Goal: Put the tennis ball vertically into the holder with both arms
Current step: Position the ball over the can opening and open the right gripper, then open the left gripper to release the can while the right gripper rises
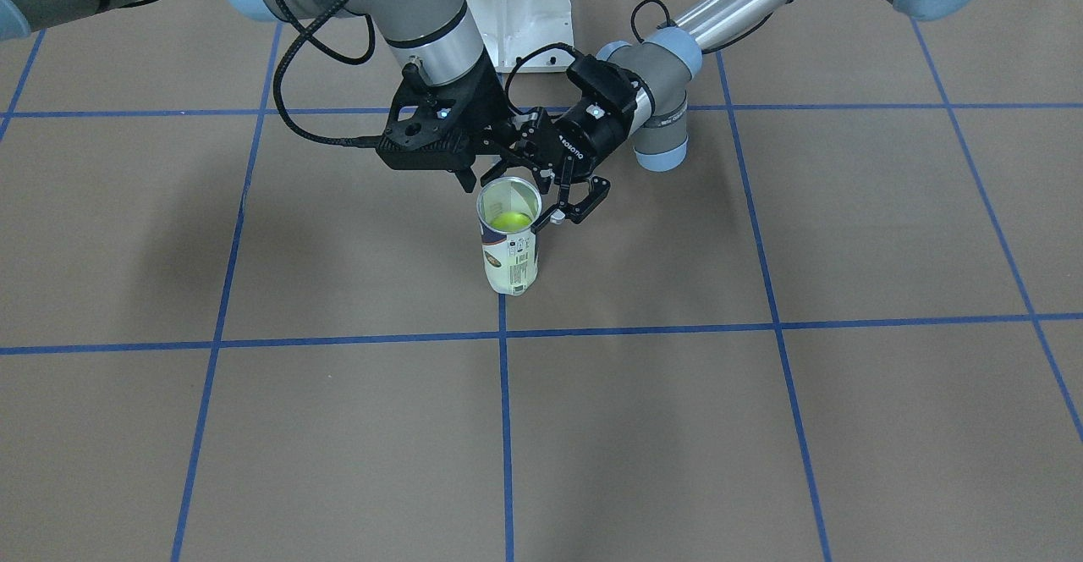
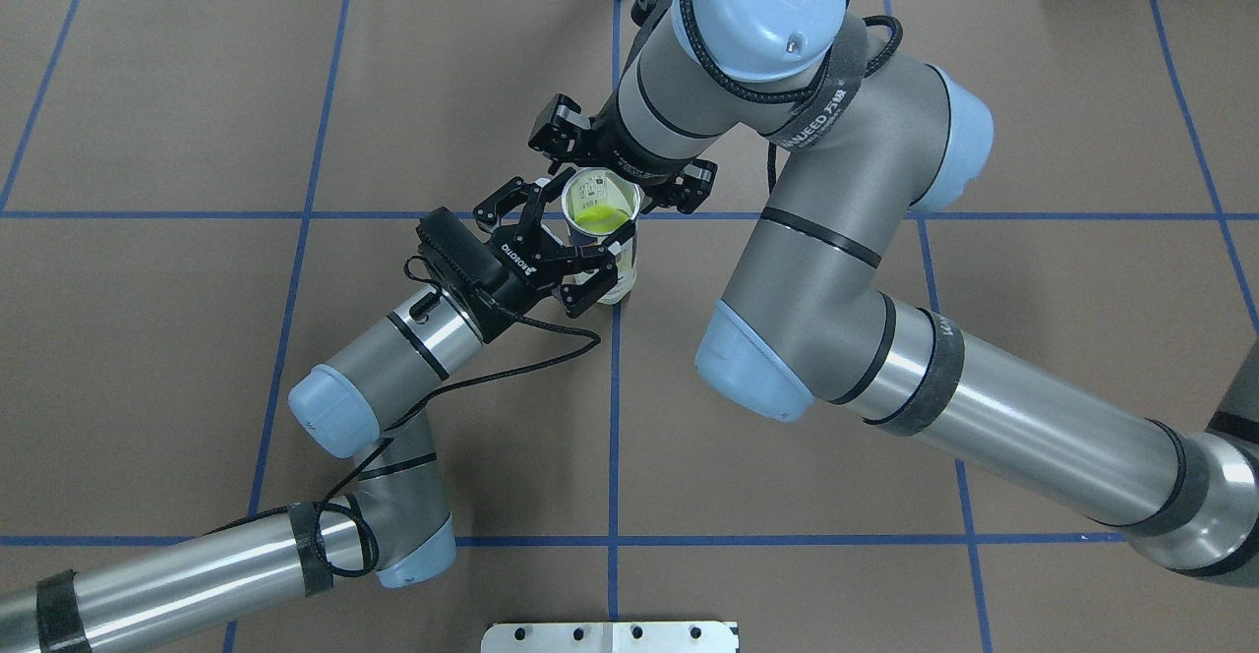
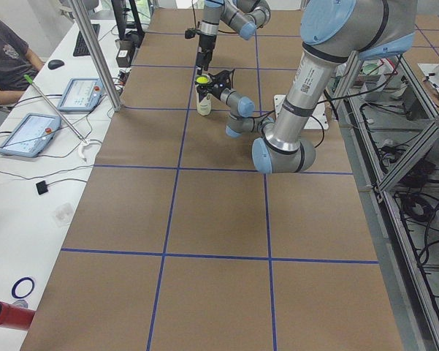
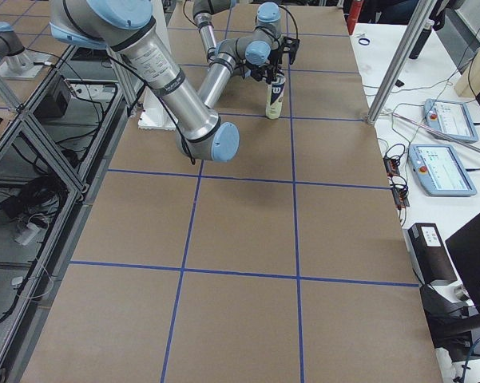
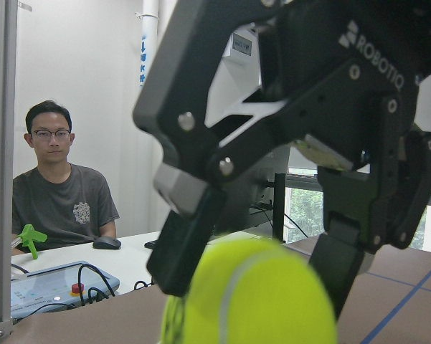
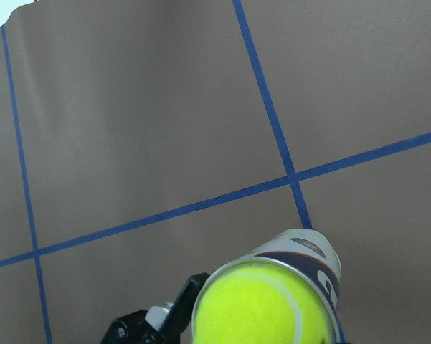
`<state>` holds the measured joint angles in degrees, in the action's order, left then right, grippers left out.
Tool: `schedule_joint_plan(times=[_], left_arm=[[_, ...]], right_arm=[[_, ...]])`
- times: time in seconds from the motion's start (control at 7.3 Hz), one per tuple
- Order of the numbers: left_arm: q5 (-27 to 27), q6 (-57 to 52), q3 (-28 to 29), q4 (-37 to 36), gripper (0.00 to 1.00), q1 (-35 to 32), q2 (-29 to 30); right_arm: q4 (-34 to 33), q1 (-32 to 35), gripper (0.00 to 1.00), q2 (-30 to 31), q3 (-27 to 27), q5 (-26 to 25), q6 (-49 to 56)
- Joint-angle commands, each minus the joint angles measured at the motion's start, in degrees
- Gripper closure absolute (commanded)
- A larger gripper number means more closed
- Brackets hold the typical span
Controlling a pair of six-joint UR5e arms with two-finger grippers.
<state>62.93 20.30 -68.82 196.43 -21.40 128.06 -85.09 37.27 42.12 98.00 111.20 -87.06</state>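
**A:** Layout, largest first?

**B:** A brown gridded tabletop [image 1: 761,427] was recorded. The right arm [image 2: 836,269] was arched over its middle and the left arm [image 2: 393,358] lay low. The right claw [image 5: 258,281] was noted as released, fingers spread above the ball. The left claw [image 2: 587,222] was seen clenched on the holder [image 1: 510,266] near its rim.

**A:** Holder's place and axis?

**B:** It was stood upright mid-tabletop beside a blue tape line [image 1: 504,427], long axis vertical, mouth up. The tennis ball [image 1: 511,221] was seated inside, near the mouth.

**A:** Handling?

**B:** The thin white wall was judged light, slick and easily dented. A gentle side grip was thought best. The ball was judged soft and light.
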Motion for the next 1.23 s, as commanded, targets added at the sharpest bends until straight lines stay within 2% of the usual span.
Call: schedule_joint_plan(times=[0.0,0.27,0.55,0.82,0.96,1.1], left_arm=[[0.0,0.0,0.0,0.0,0.12,0.0,0.1],[0.0,0.3,-1.6,0.0,0.01,-1.5,0.1],[0.0,0.3,-4.3,0.4,0.01,-1.9,-2.0],[-0.9,0.7,-16.2,0.3,0.01,-1.9,-14.8],[-2.1,1.7,-18.6,0.1,0.01,-2.0,-17.0],[-4.8,5.0,-18.5,-1.0,0.01,-2.1,-17.8]], right_arm=[[0.0,0.0,0.01,0.1,0.2,0.0,0.4],[0.0,0.2,0.01,0.9,0.6,0.1,0.4],[0.4,1.1,0.01,2.8,1.0,0.4,1.1],[0.4,4.4,0.01,6.8,4.0,2.9,5.8],[0.5,5.5,0.01,8.7,4.2,3.9,8.0],[0.6,7.1,0.01,10.2,4.2,4.2,11.3]])
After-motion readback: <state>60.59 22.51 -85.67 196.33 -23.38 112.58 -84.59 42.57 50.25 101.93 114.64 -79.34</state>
